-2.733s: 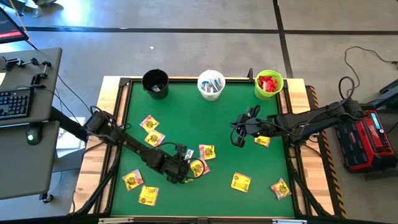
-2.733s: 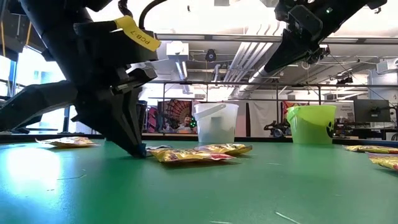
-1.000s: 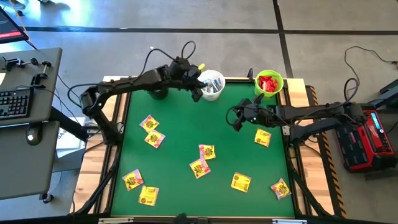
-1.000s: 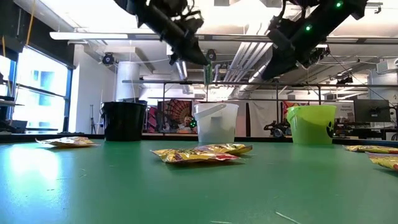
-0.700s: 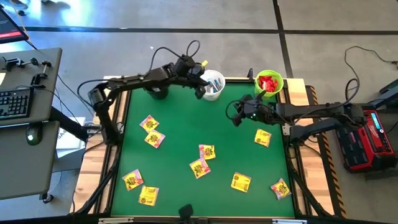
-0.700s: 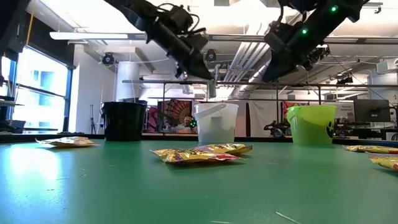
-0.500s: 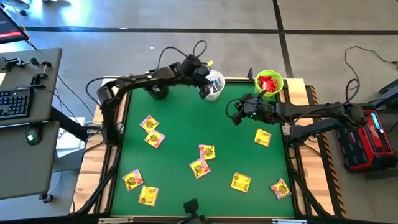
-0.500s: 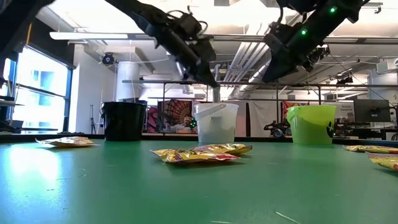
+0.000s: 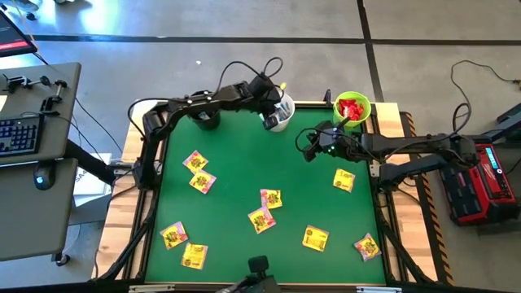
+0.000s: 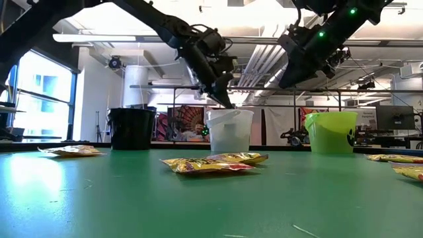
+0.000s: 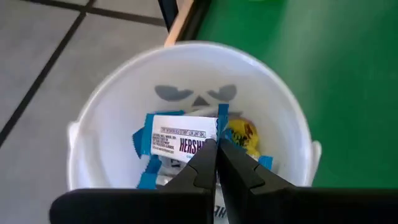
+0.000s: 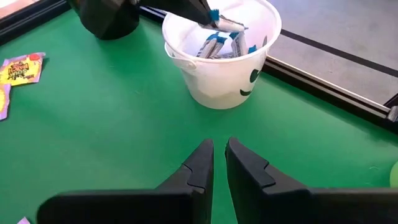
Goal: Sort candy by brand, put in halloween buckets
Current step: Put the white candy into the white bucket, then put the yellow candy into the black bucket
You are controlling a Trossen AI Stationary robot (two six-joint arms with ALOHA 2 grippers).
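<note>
My left gripper [image 9: 272, 114] [image 10: 227, 102] hangs over the mouth of the white bucket [image 9: 283, 112] [image 10: 229, 131] [image 12: 217, 68], shut on a slim white-and-blue candy packet [image 12: 229, 25]. More white-and-blue packets [image 12: 214, 45] lie inside that bucket. The black bucket [image 9: 203, 119] [image 10: 130, 129] stands to its left. The lime green bucket [image 9: 352, 108] [image 10: 329, 131], on its right, holds red packets. My right gripper [image 9: 308, 151] [image 12: 219, 152] hovers above the green table between the white and green buckets, its fingers a narrow gap apart and empty. Several yellow packets [image 9: 270, 198] lie flat on the table. My left gripper pinches the white-and-blue packet by one blue crimped end [image 11: 222, 118] between its two fingertips. The fingers [image 12: 202, 9] come slanting down from above. The packet is lifted clear and sticks out sideways over the white bucket's opening, above the packets lying inside.
Yellow packets are scattered at left [image 9: 195, 161], centre [image 9: 260, 220], right [image 9: 343, 180] and near the front edge [image 9: 194, 255] [image 9: 367, 246]. A raised wooden rim [image 9: 138, 163] borders the table. A dark object [image 9: 257, 265] shows at the near edge. Desks and equipment stand beside the table.
My left gripper, still shut on the packet, has moved up and toward the far edge, from beside the yellow packets near the table's middle to the white bucket's mouth. My right gripper has edged slightly toward the far edge.
</note>
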